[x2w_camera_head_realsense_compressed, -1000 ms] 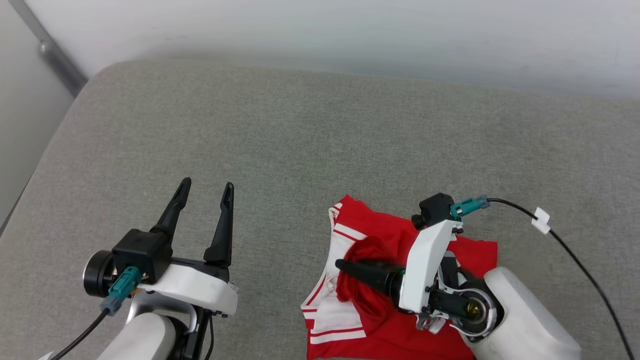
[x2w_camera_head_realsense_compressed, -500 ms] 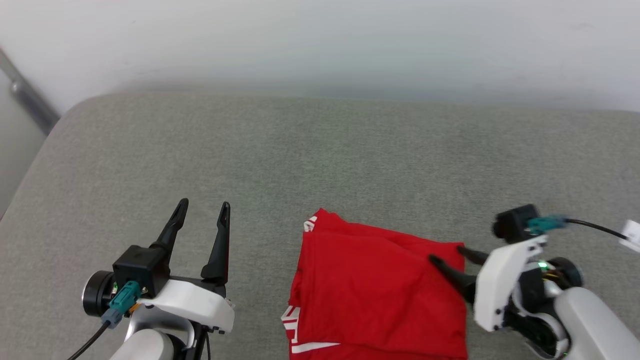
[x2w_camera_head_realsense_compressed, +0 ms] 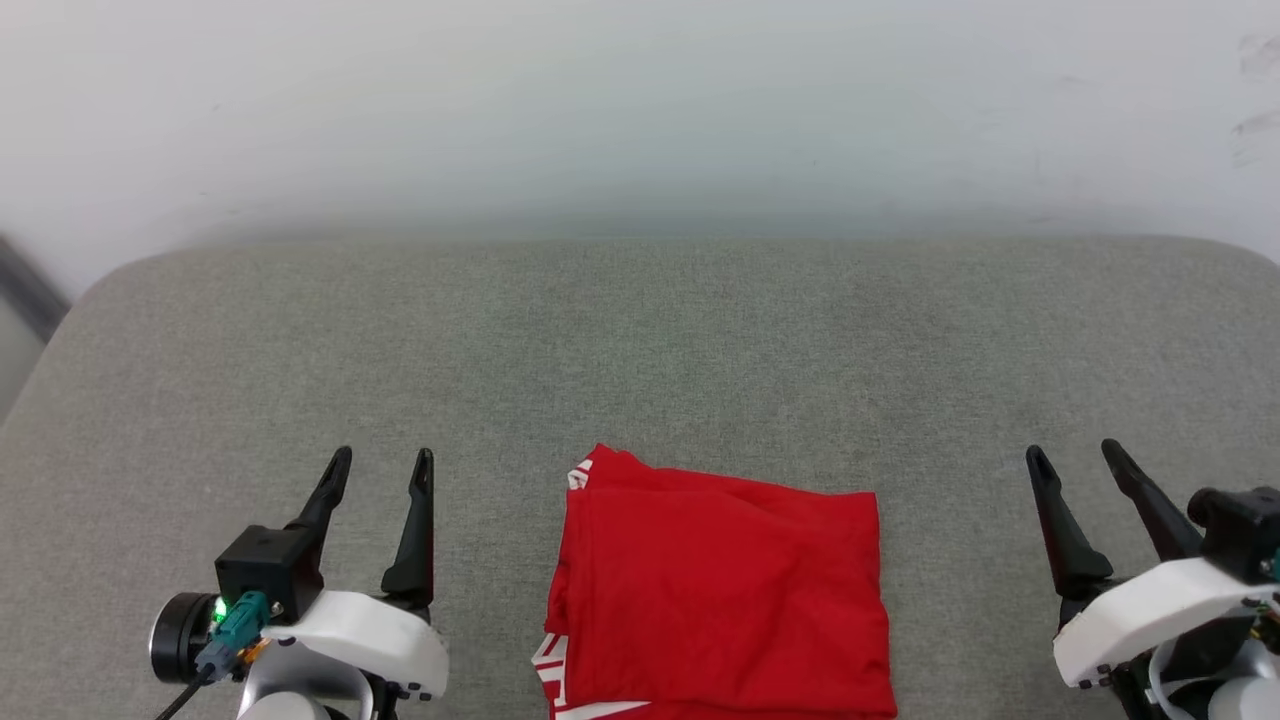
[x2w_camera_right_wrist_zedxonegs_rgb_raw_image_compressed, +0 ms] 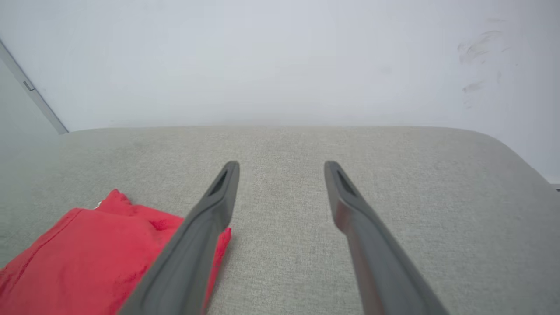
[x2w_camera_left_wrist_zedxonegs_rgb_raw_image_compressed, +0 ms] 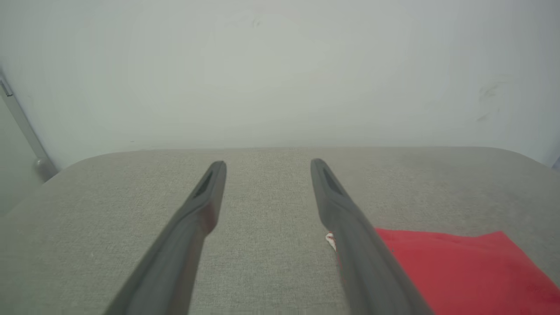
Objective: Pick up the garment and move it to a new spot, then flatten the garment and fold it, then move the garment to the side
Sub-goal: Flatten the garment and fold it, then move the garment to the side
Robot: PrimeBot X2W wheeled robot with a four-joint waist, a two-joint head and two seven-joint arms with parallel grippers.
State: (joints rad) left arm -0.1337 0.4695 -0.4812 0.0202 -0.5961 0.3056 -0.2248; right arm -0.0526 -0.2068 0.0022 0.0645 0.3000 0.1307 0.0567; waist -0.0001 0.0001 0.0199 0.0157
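The right gripper [x2w_camera_head_realsense_compressed: 1072,452] has been pulled off the garment [x2w_camera_head_realsense_compressed: 720,590]. A second ago it was pressed into a bunched-up lump of red cloth. Now it is held well apart from the garment, at the lower right, with the jaws spread and nothing between them. The lump has been smoothed flat and most of the white has been covered. The head view has been tipped up, so more wall [x2w_camera_head_realsense_compressed: 640,100] is shown.

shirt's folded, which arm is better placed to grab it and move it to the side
Left, narrowly. Both the left gripper and right gripper are open, flanking the folded garment without touching it. In the head view the left one sits slightly nearer the garment's edge.
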